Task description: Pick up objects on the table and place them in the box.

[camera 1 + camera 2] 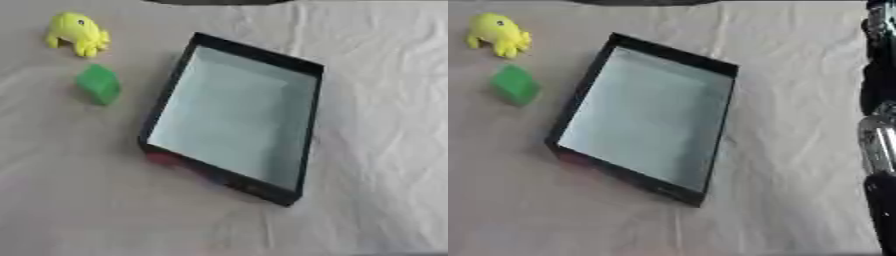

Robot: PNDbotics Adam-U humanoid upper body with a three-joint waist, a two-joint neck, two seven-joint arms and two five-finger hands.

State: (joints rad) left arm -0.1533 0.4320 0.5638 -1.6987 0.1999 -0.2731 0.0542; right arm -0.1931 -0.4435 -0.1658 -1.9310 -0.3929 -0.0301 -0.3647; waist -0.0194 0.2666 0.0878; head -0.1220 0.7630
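Two objects wait on the tabletop (79, 210) in my left eye view: a yellow toy (79, 33) at the far left and a green block (98, 84) just nearer than it, the two close together but apart. The box (254, 54) sits in the middle, askew, dark-walled, pale floor bare; nothing is in it yet. A reddish patch (164, 159) shows at its near left corner; what it is, I cannot tell. Neither of my hands shows here.

Right eye view: same layout, plus my right arm (878, 130) running down the right edge, black with silver joints. No hand is visible, so whether my fingers are wide or curled I cannot tell.

Risks, as I judge them: the cloth is wrinkled and could drag or bunch under a reaching hand. The toy and block sit close, so taking one may knock the other. A low carry could clip the box's raised left wall.
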